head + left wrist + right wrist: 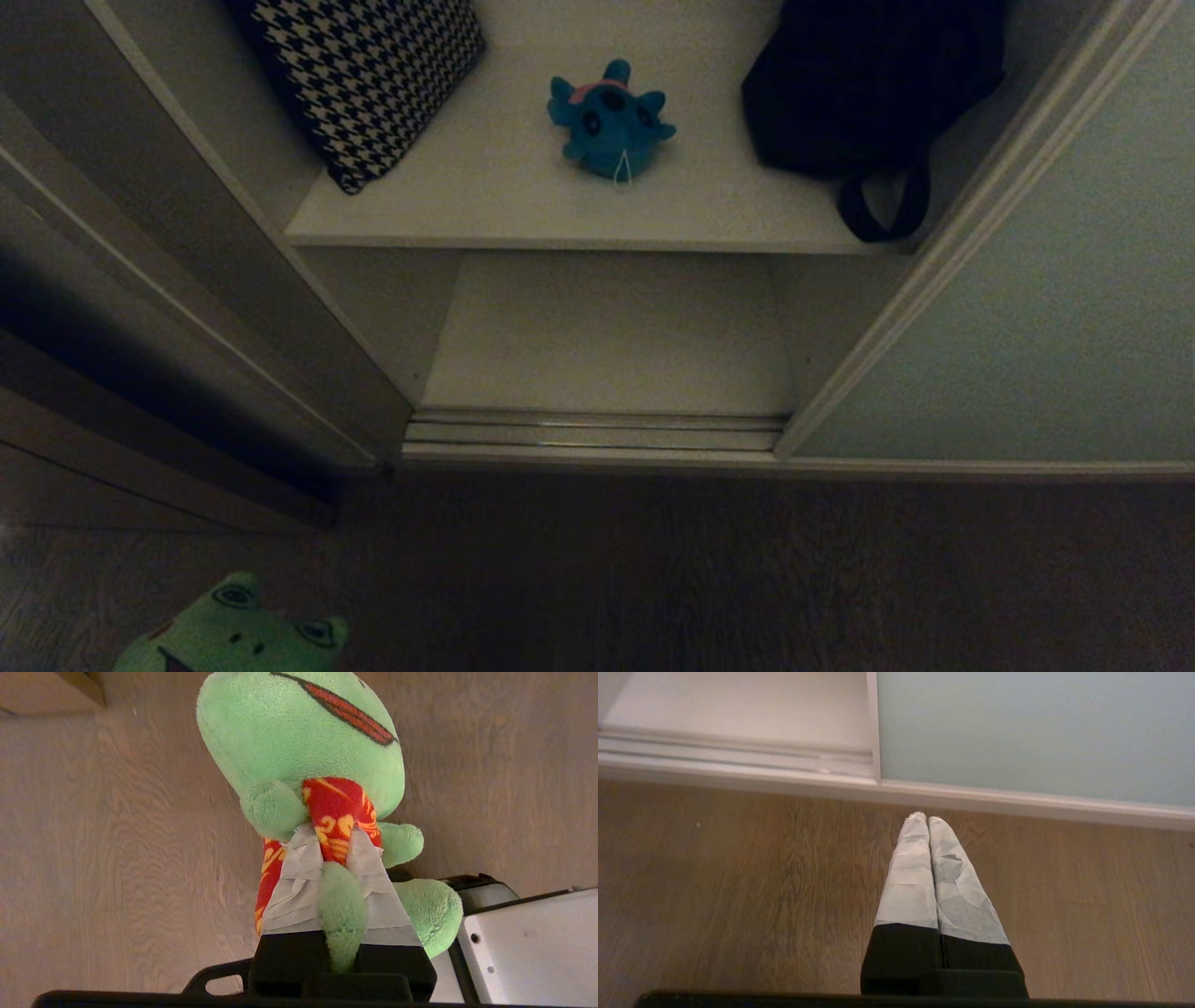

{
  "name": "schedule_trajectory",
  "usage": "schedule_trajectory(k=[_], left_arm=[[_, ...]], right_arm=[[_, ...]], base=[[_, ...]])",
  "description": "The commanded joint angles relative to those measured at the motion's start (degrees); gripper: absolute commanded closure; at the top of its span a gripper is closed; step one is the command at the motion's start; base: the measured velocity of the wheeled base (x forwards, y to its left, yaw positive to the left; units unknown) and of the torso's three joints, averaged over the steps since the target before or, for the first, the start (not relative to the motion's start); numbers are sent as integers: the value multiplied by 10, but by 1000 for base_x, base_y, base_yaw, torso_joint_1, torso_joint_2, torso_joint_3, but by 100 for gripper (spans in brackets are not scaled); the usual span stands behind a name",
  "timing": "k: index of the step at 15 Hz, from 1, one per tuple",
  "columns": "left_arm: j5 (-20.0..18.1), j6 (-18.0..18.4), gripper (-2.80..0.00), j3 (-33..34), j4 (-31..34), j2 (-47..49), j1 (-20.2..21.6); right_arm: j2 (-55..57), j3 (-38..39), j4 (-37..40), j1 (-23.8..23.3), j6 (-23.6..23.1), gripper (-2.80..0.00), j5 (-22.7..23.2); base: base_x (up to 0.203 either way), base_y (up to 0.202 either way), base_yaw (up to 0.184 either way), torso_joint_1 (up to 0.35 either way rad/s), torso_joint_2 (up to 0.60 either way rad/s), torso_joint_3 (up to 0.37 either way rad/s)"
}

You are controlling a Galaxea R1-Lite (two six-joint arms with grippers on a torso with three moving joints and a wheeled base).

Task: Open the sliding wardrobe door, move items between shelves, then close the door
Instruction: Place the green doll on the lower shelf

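— Wooden floor (709, 579) fills the foreground, dark brown with a visible grain. What is nearest on it?

— One green frog plush (233, 635), at the lower left edge of the head view, above the boards. The left gripper (334, 851) has its taped fingers pinched tight on the frog's red patterned cloth, and a green limb hangs between them.

— And the other arm?

— The right gripper (928, 821) hangs over the floor near the wardrobe's bottom rail, holding nothing, its two taped fingers pressed together.

— How many toys in all?

— Two. The second is a teal-blue plush (611, 121), sitting about mid-width on the upper shelf (485, 205), touching neither neighbour.

— What flanks it?

— One black-and-white houndstooth cloth (364, 84) to its left, propped against the wardrobe's side wall, and one black bag (859, 84) to its right, a strap looping over the shelf's front edge.

— Shelves?

— Two off-white boards show: the upper one with those three things, and a lower shelf (607, 336) with nothing on it, just behind the floor tracks.

— The door?

— One sliding wardrobe door (1027, 327), pale grey-green, stands pushed to the right, leaving the compartment open.
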Motion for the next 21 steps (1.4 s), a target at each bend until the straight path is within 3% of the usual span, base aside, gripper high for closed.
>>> schedule_trajectory(k=[1,7,12,17,21], left_arm=[[-1,0,0,-5,-15,72,1],[-8,5,0,-15,-140,272,0],[-50,10,0,-22,-178,420,0],[-74,10,0,-84,-228,611,-2],[-74,4,0,-191,-288,760,-12]], right_arm=[[0,0,0,0,0,0,0],[0,0,0,0,0,0,1],[0,0,0,0,0,0,0],[0,0,1,0,0,0,1],[0,0,0,0,0,0,1]], base=[[0,0,0,10,5,-197],[0,0,0,2,2,-203],[0,0,0,5,1,-160],[0,0,0,1,1,-9],[0,0,0,0,0,0]])
